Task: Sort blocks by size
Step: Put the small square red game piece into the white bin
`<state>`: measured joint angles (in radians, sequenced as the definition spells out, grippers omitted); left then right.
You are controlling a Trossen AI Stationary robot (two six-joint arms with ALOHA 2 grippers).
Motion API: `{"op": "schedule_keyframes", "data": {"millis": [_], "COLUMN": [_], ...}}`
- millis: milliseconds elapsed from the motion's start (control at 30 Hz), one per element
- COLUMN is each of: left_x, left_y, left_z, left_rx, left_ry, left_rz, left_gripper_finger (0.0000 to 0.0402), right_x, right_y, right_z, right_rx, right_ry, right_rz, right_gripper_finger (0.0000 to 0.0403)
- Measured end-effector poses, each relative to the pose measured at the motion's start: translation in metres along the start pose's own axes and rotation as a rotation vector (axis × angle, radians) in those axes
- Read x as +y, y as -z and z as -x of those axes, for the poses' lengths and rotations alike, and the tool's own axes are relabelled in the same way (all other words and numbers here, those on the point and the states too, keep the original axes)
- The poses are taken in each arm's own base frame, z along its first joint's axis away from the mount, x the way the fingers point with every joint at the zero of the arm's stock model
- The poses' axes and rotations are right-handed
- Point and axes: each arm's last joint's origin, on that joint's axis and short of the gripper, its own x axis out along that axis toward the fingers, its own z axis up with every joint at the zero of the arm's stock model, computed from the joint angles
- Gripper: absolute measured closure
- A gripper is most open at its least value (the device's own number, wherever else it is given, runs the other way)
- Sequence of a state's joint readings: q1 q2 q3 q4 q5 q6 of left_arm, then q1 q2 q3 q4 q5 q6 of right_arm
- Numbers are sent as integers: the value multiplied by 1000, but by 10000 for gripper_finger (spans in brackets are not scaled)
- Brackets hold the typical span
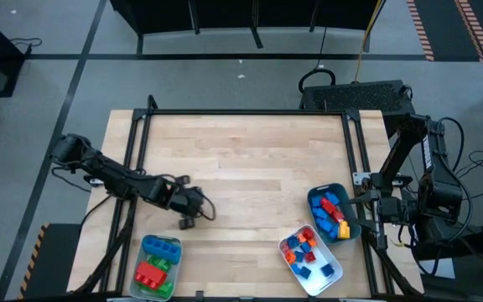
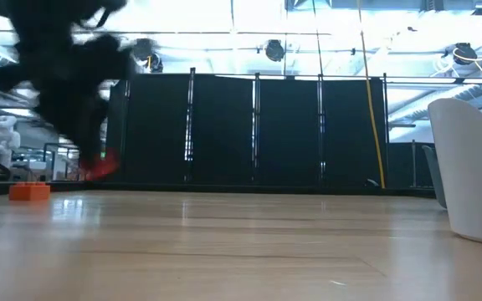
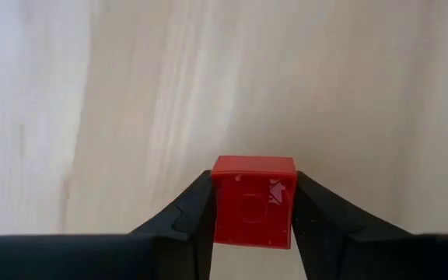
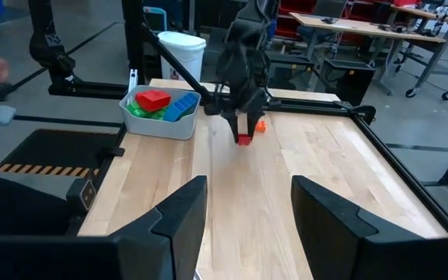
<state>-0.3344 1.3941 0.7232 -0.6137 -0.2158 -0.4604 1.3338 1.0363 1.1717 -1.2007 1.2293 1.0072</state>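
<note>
A: Red brick (image 3: 253, 201) sitting between the left gripper (image 3: 253, 233) fingers, both pads pressing its sides (gripping it, going by the left wrist view). Hanging just above the wood, near the front-left of the table (image 1: 241, 159), close to the left tray.

B: Progress?

A: Looking mostly done. Left tray (image 1: 159, 267) holding the bigger green, red and blue blocks. Teal tray (image 1: 333, 211) and white tray (image 1: 310, 260) at front right holding smaller red, blue and orange ones. Only spotting two strays: the red one in the grip and a small orange brick (image 4: 260, 124) lying on the wood just beside it.

B: Remaining?

A: Judging it as dropping the red one into whichever tray fits its size, then fetching the orange one. Not seeing anything else loose (low view showing bare boards apart from that orange piece).

B: Right arm?

A: Right gripper (image 4: 243, 214) waiting at the table's right edge by the teal tray, fingers standing apart, holding nothing.

B: Surface, room?

A: Pale butcher-block wood inside a black metal frame, flat. Behind it, dark partition panels, bright ceiling lights, grey floor with hazard-striped tape, benches further off. Part of a person showing at the edge of the right wrist view, well away from the table.
</note>
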Motion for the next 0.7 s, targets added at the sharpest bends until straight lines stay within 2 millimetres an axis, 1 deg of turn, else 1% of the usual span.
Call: {"op": "schedule_keyframes", "data": {"millis": [67, 200, 300, 367, 433, 500, 633, 700], "left_x": [-8, -20, -26, -29, -32, -38, -57, -70], "left_y": [-22, -64, -89, -100, -114, -129, -164, -182], "left_z": [7, 29, 45, 46, 41, 30, 4, -5], "left_rx": [-185, -654, -978, -1111, -1177, -1168, -1147, -1162], "left_ry": [41, 93, 93, 89, 95, 106, 143, 198], "left_rz": [5, -28, -71, -94, -107, -122, -143, -179], "left_gripper_finger": [269, 269, 269, 269, 269, 269, 269, 269], "right_x": [0, 0, 0, 1, 1, 2, 3, 3], "right_y": [0, 0, 0, 0, -1, -1, -2, -2], "right_z": [0, 0, 0, 0, 0, 0, 0, 0], "right_rx": [0, 0, 0, -2, -3, -4, -4, -5], "right_ry": [0, 0, -1, -3, -6, -9, -14, -15], "right_rz": [-1, -2, -5, -14, -24, -33, -43, -48], "right_gripper_finger": [232, 232, 232, 232, 232, 232, 232, 232]}}
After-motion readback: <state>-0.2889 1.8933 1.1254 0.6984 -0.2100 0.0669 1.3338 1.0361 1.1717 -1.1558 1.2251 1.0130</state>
